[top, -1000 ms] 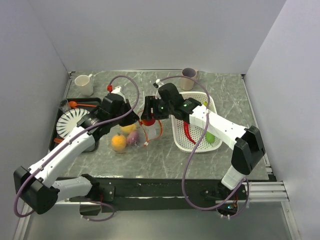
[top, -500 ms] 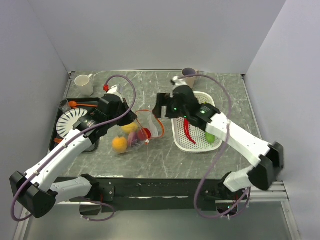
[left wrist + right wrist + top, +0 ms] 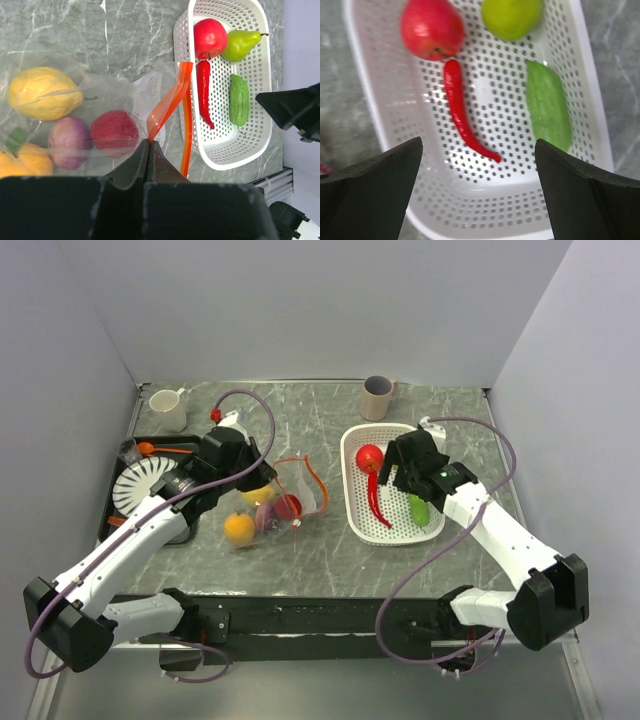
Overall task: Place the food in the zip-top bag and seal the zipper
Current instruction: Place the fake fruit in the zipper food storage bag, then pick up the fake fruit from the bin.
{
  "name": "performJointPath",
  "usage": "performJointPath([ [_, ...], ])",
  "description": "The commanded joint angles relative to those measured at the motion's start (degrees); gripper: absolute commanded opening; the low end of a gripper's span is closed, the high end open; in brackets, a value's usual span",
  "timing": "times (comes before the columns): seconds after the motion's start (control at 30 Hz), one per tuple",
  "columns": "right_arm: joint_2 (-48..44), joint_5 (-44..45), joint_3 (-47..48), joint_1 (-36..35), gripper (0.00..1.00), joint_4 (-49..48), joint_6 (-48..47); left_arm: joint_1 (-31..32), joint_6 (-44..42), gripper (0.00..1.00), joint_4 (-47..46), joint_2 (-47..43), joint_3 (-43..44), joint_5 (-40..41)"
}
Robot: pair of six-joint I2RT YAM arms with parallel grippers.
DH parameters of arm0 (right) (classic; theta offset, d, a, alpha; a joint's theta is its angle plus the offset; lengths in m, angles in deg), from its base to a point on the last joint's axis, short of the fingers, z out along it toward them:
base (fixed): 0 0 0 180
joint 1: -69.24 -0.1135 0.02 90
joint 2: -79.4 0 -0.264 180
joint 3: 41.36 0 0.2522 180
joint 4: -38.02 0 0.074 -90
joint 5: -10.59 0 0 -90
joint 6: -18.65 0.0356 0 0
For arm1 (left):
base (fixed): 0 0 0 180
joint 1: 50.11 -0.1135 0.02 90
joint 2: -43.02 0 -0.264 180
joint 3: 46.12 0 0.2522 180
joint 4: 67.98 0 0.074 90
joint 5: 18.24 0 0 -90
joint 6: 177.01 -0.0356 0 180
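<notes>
The table (image 3: 300, 550) carries a white basket (image 3: 349, 480) on the right and a clear bag (image 3: 100, 95) just beside it on the left. The bag lies flat with its open end toward the basket. Four pieces of food are already inside it: a yellow fruit (image 3: 42, 93), an orange fruit (image 3: 20, 160), a purple one (image 3: 68, 141) and a dark red one (image 3: 114, 131).

Four more pieces lie in the basket: a red apple (image 3: 432, 29), a green pear (image 3: 511, 17), a bumpy green vegetable (image 3: 548, 105) and a long red chili (image 3: 462, 115). So the job looks about half done, and the bag is not yet sealed.

The right hand (image 3: 477, 142) is the nearer one to this food. It hangs right over the basket, wide open and holding nothing. The chili lies almost straight below it, in the gap between the two fingers. Its long side runs from the apple down toward the near end of the basket, so the fingers could close across its thin middle. The apple sits a little farther away, at the far end.

The orange zipper (image 3: 172, 100) runs along the bag's open end. The left hand (image 3: 149, 145) is pinched tight on the zipper near one end and lifts that edge up, which holds the bag open for the next piece
</notes>
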Motion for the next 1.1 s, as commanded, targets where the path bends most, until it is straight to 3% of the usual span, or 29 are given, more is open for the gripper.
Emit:
performJointPath([
  [0.0,1.98,1.99,-1.92,3.27,1.00,1.14,2.41,-0.12,-0.39,0.01,-2.00,0.31,1.31,-1.13],
  [0.23,7.43,-0.31,-4.12,5.83,1.00,-0.61,2.60,-0.12,-0.57,0.01,-1.83,0.66,1.66,-1.13],
  [0.6,16.66,5.85,-1.66,6.36,0.99,0.88,2.07,-0.12,-0.04,0.01,-2.09,0.66,1.22,-1.22],
  [0.83,18.77,2.25,-1.05,6.27,0.96,0.53,0.49,-0.12,-0.39,0.01,-1.83,0.84,1.40,-0.87],
  [1.07,17.81,-4.59,-2.10,6.27,0.86,-2.37,-2.49,-0.12,-0.39,0.01,-1.74,0.84,1.22,-0.60],
])
